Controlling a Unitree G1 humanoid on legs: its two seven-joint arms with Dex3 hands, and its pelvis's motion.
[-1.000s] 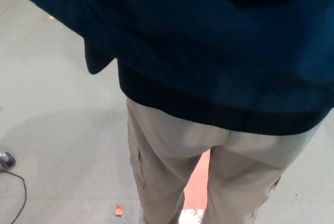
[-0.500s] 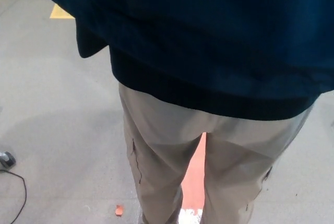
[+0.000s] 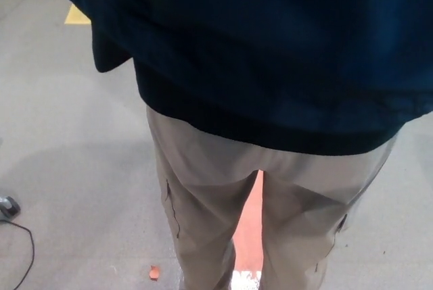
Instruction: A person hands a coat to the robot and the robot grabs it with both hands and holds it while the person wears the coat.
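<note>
The upper frame is filled by the dark blue coat (image 3: 270,46) — its top is cut off. Beige trousers (image 3: 216,188) are seen below it, above grey floor (image 3: 67,134). Neither robot hand is seen — their state cannot be told.

From my feed, the dark blue coat (image 3: 270,53) fills the upper frame and runs off the top and right edges, so I can't see its collar or sleeves, nor either robot hand. The person's beige trousers (image 3: 210,188) are cut off at the bottom edge; a red and white floor marking shows between the legs. At the floor's left edge a small grey object (image 3: 8,207) with a black cable (image 3: 26,249) is half out of frame and I can't identify it. A yellow floor marking (image 3: 76,16) is mostly hidden behind the coat.
</note>
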